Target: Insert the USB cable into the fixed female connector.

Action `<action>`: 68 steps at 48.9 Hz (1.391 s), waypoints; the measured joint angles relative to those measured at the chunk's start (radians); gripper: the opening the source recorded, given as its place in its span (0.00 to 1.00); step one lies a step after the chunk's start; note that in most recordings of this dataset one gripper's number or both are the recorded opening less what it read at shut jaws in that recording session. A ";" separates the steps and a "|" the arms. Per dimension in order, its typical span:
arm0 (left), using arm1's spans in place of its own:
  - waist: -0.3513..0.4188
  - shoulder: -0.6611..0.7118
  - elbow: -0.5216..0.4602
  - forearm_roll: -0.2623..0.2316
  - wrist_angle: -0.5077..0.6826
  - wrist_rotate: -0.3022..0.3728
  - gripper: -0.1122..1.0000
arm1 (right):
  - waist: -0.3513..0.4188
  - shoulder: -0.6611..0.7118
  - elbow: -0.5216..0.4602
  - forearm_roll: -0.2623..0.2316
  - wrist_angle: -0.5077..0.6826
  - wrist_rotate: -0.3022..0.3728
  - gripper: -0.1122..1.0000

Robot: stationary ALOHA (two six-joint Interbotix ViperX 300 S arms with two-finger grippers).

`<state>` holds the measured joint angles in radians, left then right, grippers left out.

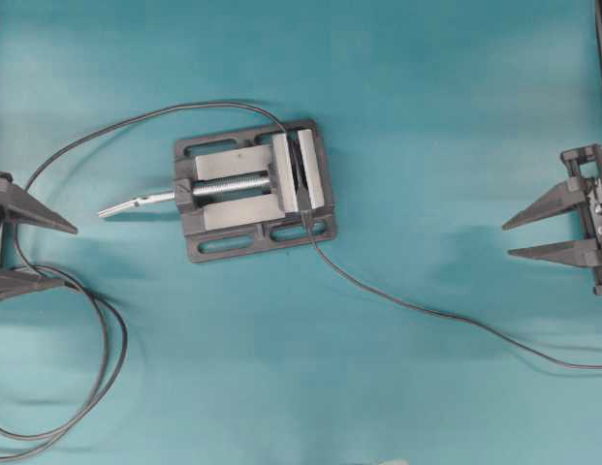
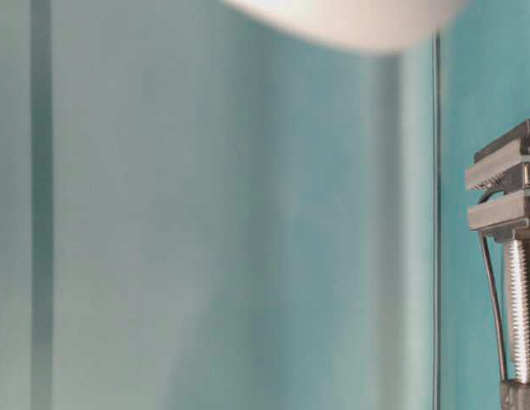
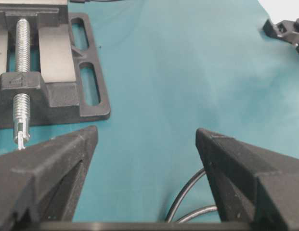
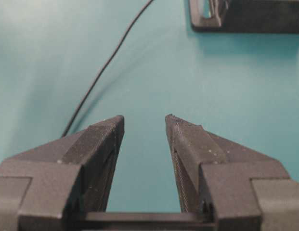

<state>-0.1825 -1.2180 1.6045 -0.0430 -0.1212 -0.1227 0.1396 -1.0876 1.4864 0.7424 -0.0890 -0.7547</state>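
The USB cable (image 1: pixel 446 316) is a thin dark line running from the right edge to the vise (image 1: pixel 252 191), where its end meets the jaw gap at the near side; I cannot make out its plug. The fixed female connector (image 1: pixel 301 167) is a tiny dark body clamped between the vise jaws. Its long cable (image 1: pixel 97 320) arcs left and loops by my left gripper (image 1: pixel 68 257), which stands open and empty at the left edge. My right gripper (image 1: pixel 507 241) is open and empty at the far right, with the USB cable (image 4: pixel 98 72) ahead on its left.
The vise's screw handle (image 1: pixel 136 202) sticks out leftward toward my left gripper (image 3: pixel 147 131). Cable loops (image 3: pixel 188 192) lie just under its right finger. The vise (image 2: pixel 512 256) shows at the right edge of the table-level view. Teal mat surrounds my right gripper (image 4: pixel 144 118).
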 measured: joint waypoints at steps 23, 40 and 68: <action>0.000 0.000 0.000 0.000 0.000 0.000 0.99 | 0.002 0.000 -0.002 -0.002 0.035 0.002 0.51; 0.000 0.000 0.000 0.000 0.000 0.000 0.99 | 0.000 0.000 0.000 -0.002 0.038 0.002 0.51; 0.000 0.000 0.000 -0.002 -0.002 0.000 0.99 | 0.000 0.000 0.000 -0.002 0.049 0.002 0.51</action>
<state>-0.1825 -1.2180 1.6045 -0.0445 -0.1227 -0.1227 0.1396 -1.0876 1.4864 0.7409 -0.0399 -0.7532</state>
